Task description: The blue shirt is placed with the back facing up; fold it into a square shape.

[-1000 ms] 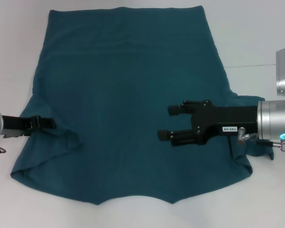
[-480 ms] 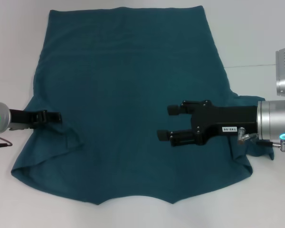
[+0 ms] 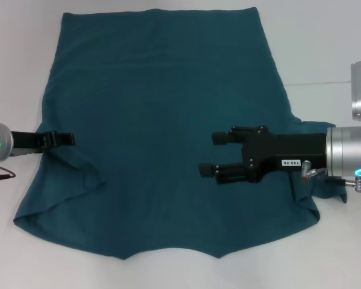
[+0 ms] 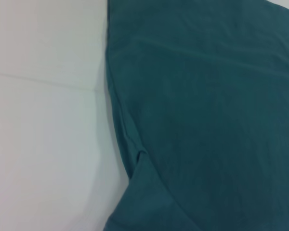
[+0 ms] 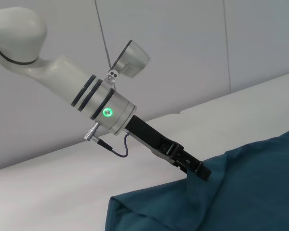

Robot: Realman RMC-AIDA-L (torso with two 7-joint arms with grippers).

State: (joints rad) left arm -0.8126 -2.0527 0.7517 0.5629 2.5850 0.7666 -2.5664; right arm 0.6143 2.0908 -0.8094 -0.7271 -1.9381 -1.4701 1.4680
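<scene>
Blue shirt (image 3: pixel 162 132): flat on white surface (image 3: pixel 325 42). Left end effector (image 3: pixel 65 139), shifted up along the left edge since 1 s ago; grip indeterminate. Right end effector (image 3: pixel 213 155): unmoved, fingers apart, empty. First fold pending.

Dark teal-blue cotton shirt (image 4: pixel 202 110) lying flat on white table (image 4: pixel 43 134). Curved edge with small fold. Faint seam line across table.
</scene>
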